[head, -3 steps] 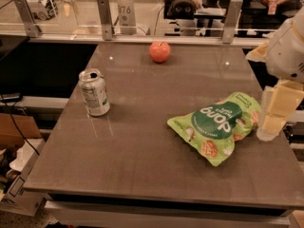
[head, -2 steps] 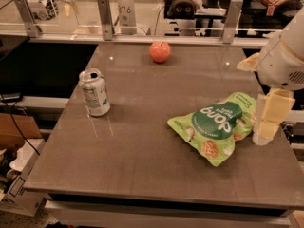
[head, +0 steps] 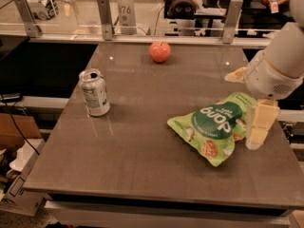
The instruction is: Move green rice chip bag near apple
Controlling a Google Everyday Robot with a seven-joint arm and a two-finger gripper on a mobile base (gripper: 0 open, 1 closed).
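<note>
The green rice chip bag (head: 212, 126) lies flat on the right half of the brown table (head: 142, 165), its dark-green round label facing up. The orange-red apple (head: 160, 52) sits at the table's far edge, well apart from the bag. My gripper (head: 259, 123) hangs from the white arm (head: 280, 61) at the right, pointing down just past the bag's right edge, low over the table.
A silver-and-green drink can (head: 95, 92) stands upright on the left side of the table. A glass barrier with metal posts (head: 105, 18) runs behind the far edge. Boxes and cables lie on the floor at the left.
The arm and gripper have moved a little left and down, closer to the bag's right edge. The bag, apple and can have not moved.
</note>
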